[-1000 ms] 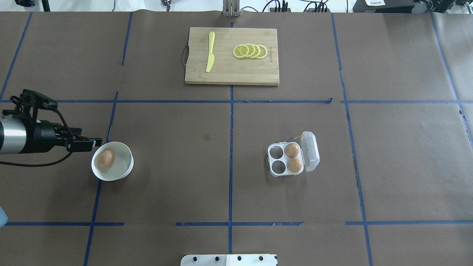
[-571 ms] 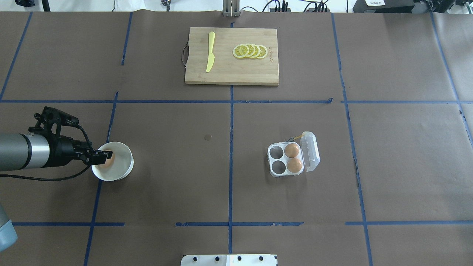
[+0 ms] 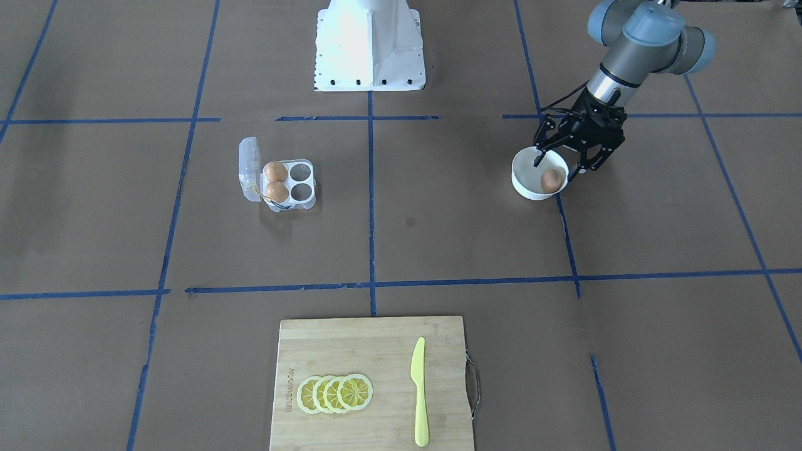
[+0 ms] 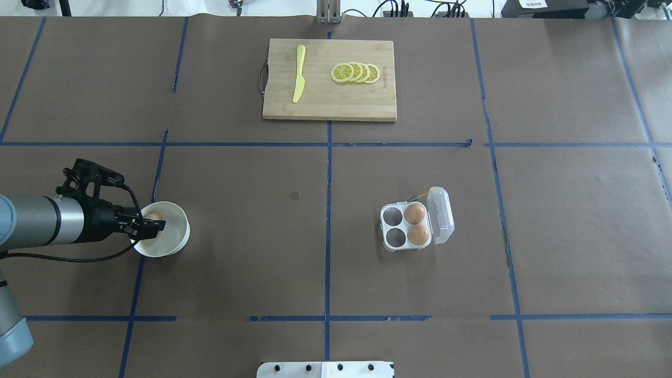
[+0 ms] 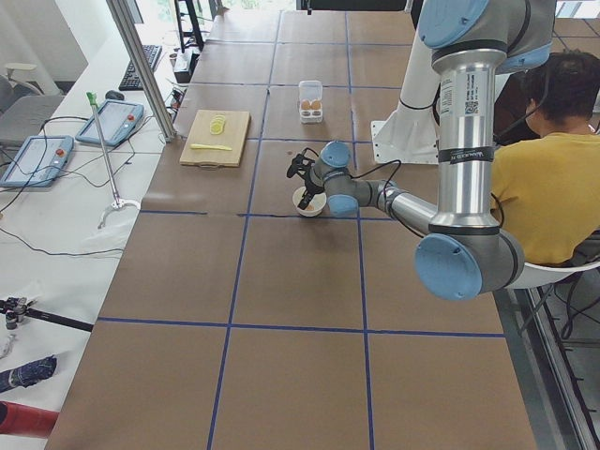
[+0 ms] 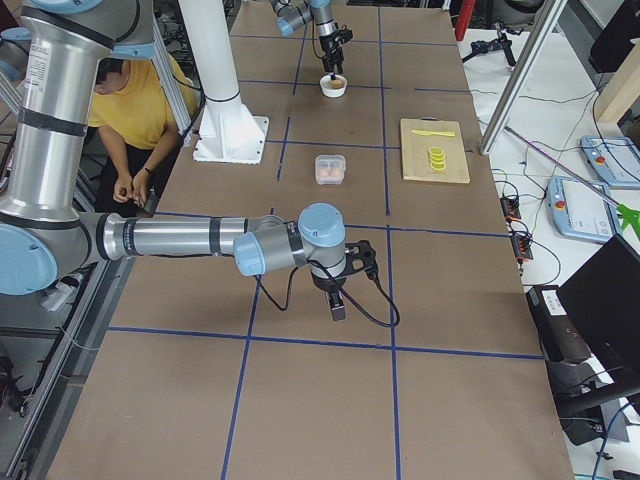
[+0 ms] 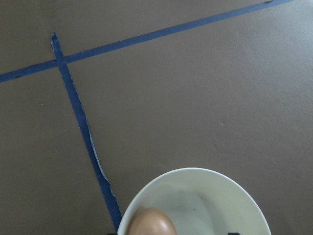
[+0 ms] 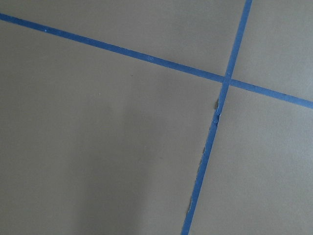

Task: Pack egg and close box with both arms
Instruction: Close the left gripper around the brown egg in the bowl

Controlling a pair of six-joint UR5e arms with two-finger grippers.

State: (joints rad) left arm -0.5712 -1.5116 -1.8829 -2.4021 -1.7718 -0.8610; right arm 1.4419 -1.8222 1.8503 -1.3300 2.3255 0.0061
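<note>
A light-brown egg (image 3: 551, 180) lies in a round white bowl (image 3: 523, 181) on the robot's left side; it also shows in the overhead view (image 4: 153, 216) and the left wrist view (image 7: 152, 223). My left gripper (image 3: 556, 168) is open, its fingers spread over the bowl on either side of the egg, not closed on it. The clear four-cell box (image 4: 407, 227) stands right of centre with its lid (image 4: 441, 215) open; two brown eggs fill its right cells and the left cells are empty. My right gripper (image 6: 338, 308) shows only in the exterior right view, low over bare table; I cannot tell its state.
A wooden cutting board (image 4: 329, 100) with a yellow knife (image 4: 298, 73) and lemon slices (image 4: 355, 73) lies at the far middle. The white pedestal (image 3: 369, 47) stands at the robot's base. A person in yellow (image 5: 539, 187) sits beside the robot.
My left gripper has moved down over the bowl, and now covers most of the egg in the overhead view. The box has not moved.
</note>
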